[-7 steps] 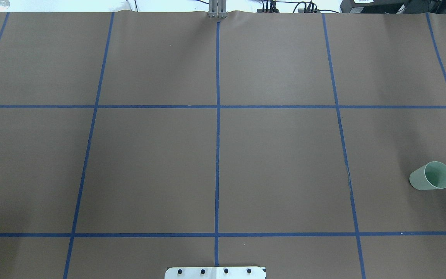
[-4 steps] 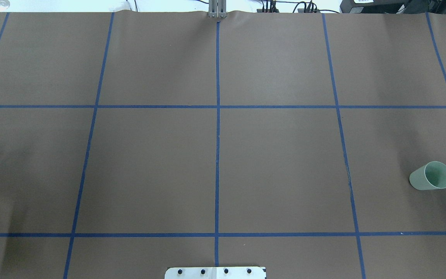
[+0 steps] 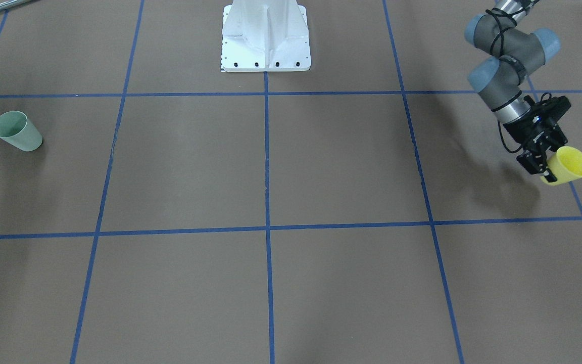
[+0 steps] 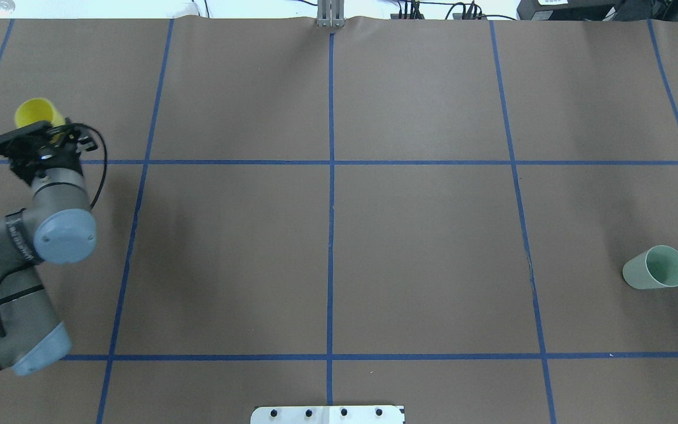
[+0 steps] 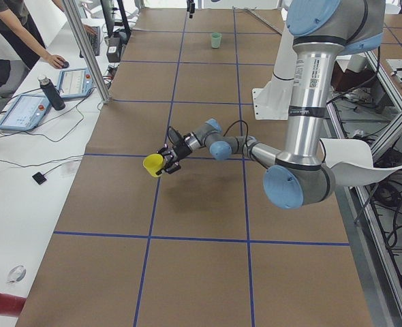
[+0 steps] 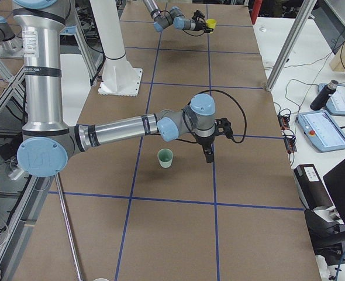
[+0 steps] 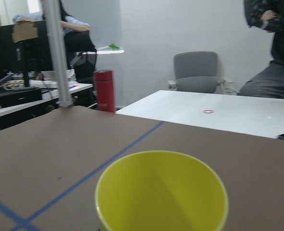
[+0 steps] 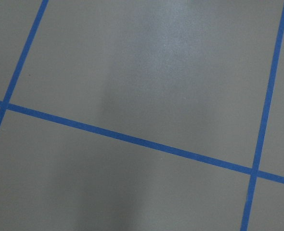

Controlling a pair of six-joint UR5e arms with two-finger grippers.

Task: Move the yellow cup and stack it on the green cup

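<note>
Hanging up off the tabletop (image 4: 421, 247), the yellow cup (image 4: 33, 111), way out at 10 o'clock in the overhead view. Clamped tight in the left tool (image 3: 548, 169), with a shadow on the brown paper below it. Lifted like this, most likely, so as to be carried across without dragging.

About upright, not tipped far over. Pointing its open mouth up, with its bottom down toward the tabletop. Running its long line up and down, close to upright. Showing its bright inside to the left wrist view, with nothing in it.

Looking across now to the green cup (image 4: 655, 268), down at 4 o'clock, well apart from the yellow one and on the other side of the tabletop. Standing on its bottom, mouth up, touching nothing. Left that way, most likely, to take the yellow cup inside. Needs no turning of the yellow cup first, by the look of it.

The right tool (image 6: 209, 155) is wide apart. Seen only from the side, pointing down, near the green cup at about 3 o'clock from it there.
</note>
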